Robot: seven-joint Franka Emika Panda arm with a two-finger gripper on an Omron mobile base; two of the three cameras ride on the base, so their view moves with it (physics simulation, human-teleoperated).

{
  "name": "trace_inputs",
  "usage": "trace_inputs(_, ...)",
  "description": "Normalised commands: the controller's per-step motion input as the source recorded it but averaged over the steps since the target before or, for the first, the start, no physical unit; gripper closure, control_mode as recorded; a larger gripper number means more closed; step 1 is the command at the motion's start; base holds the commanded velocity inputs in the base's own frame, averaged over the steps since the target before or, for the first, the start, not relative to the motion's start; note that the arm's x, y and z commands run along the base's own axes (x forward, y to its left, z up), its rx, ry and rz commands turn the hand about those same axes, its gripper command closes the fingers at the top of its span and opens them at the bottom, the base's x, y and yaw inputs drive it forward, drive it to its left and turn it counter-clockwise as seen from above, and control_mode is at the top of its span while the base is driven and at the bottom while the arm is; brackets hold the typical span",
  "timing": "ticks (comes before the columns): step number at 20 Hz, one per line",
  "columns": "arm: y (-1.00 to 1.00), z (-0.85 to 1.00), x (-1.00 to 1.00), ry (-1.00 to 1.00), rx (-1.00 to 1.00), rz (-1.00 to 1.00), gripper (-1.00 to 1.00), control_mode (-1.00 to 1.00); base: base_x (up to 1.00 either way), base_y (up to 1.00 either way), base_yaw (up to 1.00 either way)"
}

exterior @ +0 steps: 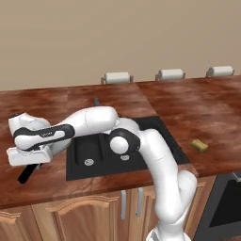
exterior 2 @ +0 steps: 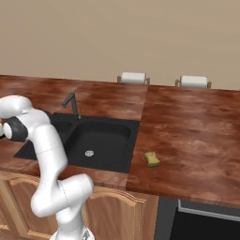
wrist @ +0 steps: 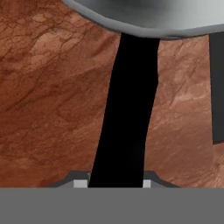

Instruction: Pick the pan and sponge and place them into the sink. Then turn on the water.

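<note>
1. Over on the far left of the counter (exterior: 56, 101), the arm reaches down low, with its gripper (wrist: 113, 183) straddling the black handle (wrist: 127, 109) of the pan (wrist: 148, 15).
2. Seen from the hand, the handle runs straight up between the two finger tips (wrist: 80, 183) to the pan's silver-grey rim; the tips sit on either side of it, not yet closed on the handle.
3. From the left base view, the handle's free end (exterior: 26, 173) pokes out below the hand, in the air above the wood left of the sink (exterior: 155, 123).
4. Next comes the black double-basin sink, with a silver drain (exterior 2: 89, 153) in the big basin and the dark faucet (exterior 2: 71, 104) behind.
5. Farther right, the yellow sponge (exterior 2: 151, 159) lies on the counter, just beside the sink's right edge, well apart from the pan.
</note>
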Motion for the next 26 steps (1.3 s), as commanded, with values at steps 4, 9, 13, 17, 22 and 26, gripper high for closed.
trace_inputs(4,-0.34,0.19,-0.01,0.00,-0.04,-0.11,1.00,-1.00,0.00,0.00,0.00)
trace_inputs(9,-0.37,0.15,-0.02,0.00,-0.01,-0.11,1.00,-1.00,0.00,0.00,0.00)
trace_inputs(13,-0.39,0.10,0.00,0.00,0.00,-0.11,1.00,-1.00,0.00,0.00,0.00)
trace_inputs(17,-0.37,0.02,-0.02,0.02,0.00,-0.11,1.00,-1.00,0.00,0.00,0.00)
trace_inputs(22,-0.38,0.00,-0.08,0.00,0.00,-0.08,1.00,-1.00,0.00,0.00,0.00)
trace_inputs(26,-0.29,0.00,-0.04,0.00,0.00,-0.07,1.00,-1.00,0.00,0.00,0.00)
